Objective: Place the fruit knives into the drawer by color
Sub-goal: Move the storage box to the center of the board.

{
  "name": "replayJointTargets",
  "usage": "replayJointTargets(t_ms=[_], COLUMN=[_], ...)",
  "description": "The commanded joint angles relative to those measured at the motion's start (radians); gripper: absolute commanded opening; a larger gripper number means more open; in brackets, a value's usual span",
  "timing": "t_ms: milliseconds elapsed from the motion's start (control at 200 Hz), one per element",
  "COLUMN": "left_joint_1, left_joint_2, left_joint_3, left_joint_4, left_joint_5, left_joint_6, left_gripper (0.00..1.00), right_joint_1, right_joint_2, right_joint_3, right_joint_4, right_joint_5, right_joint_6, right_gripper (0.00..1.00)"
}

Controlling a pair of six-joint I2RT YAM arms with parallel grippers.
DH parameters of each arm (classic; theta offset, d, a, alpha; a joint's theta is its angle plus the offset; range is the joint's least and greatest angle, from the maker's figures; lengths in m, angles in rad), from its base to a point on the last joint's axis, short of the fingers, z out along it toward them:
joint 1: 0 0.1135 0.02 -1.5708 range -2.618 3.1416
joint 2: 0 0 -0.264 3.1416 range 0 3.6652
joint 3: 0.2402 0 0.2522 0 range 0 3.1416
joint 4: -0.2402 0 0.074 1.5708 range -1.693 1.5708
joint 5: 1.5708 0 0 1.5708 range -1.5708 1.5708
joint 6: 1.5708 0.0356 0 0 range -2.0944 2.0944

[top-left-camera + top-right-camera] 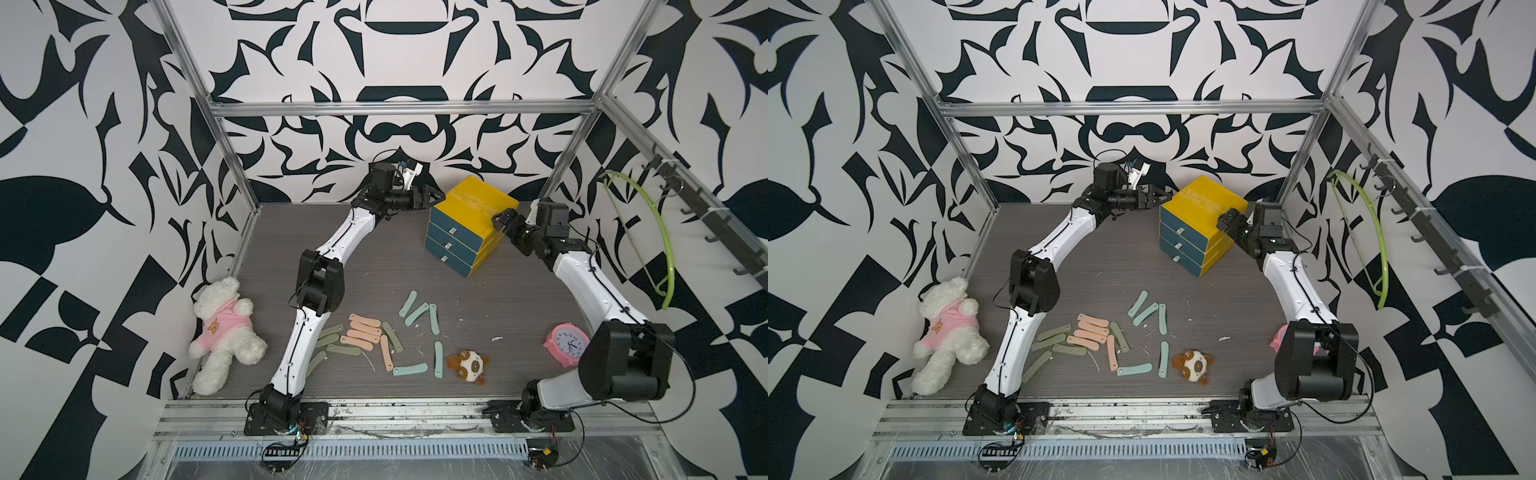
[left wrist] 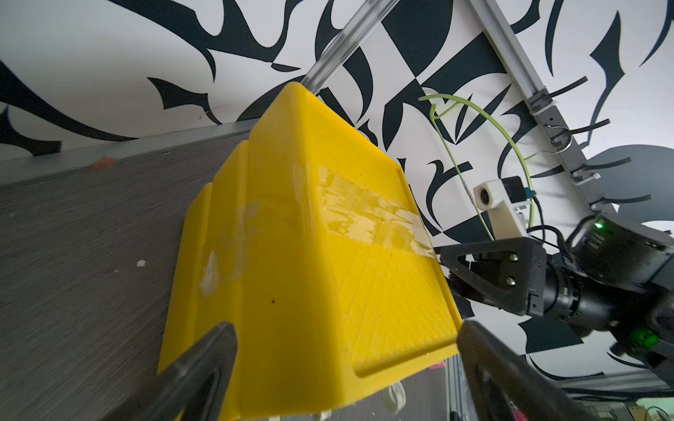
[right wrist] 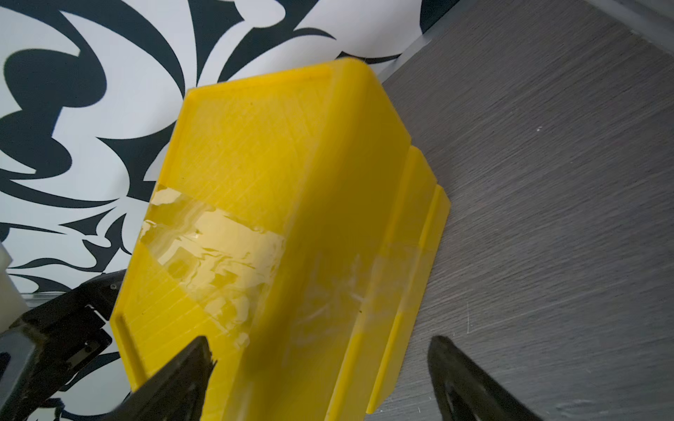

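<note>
Since both sets of jaws stand wide, my left gripper and right gripper flank the drawer cabinet without holding it. I judge I'm positioning it. The fruit knives lie on the table, well behind both grippers. The next move calls for closing both grippers on the cabinet's sides.

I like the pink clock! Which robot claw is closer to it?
Right. The right claw is at the side of the yellow drawer cabinet that faces the pink clock. The left claw is at the cabinet's opposite, back corner, farther from the clock.
</note>
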Motion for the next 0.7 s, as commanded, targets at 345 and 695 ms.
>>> replayJointTargets(t_ms=[345,695], left_joint_1=[-0.033,-0.032], left_joint_2=[-0.014,-0.270], left_joint_3=[-0.055,-0.457], left_joint_4=[0.047,0.128], left_joint_5=[0.133,0.031], left_joint_6=[0.008,0.080], left_gripper=[0.93,0.88], right_joint_1=[0.027,0.166], right_joint_2=[0.107,0.216], right_joint_3=[0.119,0.211], right_joint_4=[0.048,0.045], right_joint_5=[-0.164,-0.169], right_joint_6=[-0.060,-0.084], right_gripper=[0.91,0.88])
